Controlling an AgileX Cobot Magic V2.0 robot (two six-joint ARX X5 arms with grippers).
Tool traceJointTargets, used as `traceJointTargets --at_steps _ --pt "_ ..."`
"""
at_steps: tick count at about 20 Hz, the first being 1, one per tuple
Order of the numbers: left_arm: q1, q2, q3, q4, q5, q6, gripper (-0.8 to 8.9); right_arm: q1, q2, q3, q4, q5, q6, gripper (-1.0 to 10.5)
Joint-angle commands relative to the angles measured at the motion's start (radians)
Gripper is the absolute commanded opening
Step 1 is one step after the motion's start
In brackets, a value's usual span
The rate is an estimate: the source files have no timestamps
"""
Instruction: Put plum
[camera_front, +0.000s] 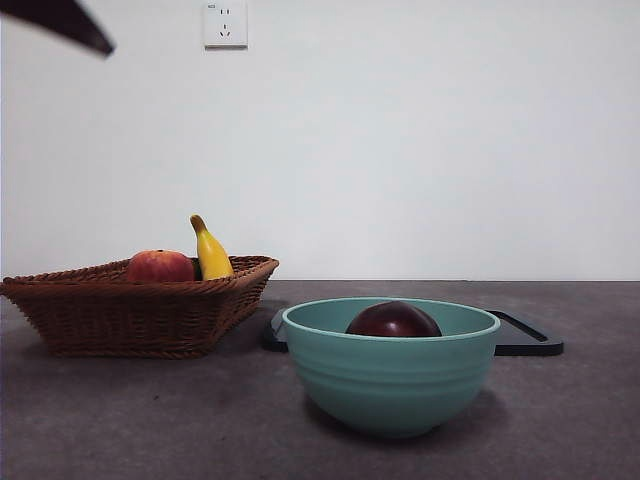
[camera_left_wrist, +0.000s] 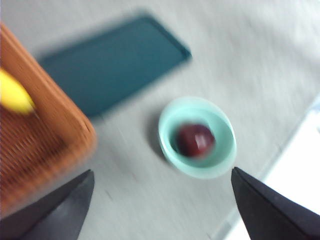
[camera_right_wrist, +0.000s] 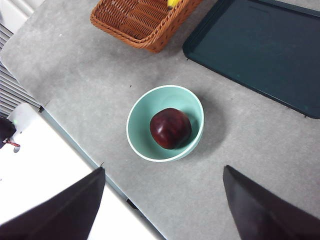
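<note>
Right wrist view is showing the plum (camera_right_wrist: 170, 128) sitting in the bowl (camera_right_wrist: 137, 117), basket (camera_right_wrist: 142, 20) at 12 o'clock; my 2 grippers are hanging high, jaws apart, empty, since placement looks done.

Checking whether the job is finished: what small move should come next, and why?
Probably just keep both arms clear: the plum already sits inside the green bowl, and the left gripper and right gripper hang open above, holding nothing.
</note>
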Motion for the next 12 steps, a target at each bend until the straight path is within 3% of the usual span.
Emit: traceJointTargets --at_steps 1,4,12 --pt "-0.005 -0.021 -0.060 0.004 0.079 -0.024 4.36 0.005 0.007 0.018 0.007 0.000 0.002 3.8" --pt "-0.005 -0.037 -0.109 -0.028 0.170 -0.011 4.36 0.005 0.008 0.018 0.007 0.000 0.002 3.8" --pt "-0.005 -0.037 -0.114 -0.056 0.186 0.005 4.36 0.005 0.008 0.017 -0.004 0.000 0.003 3.8"
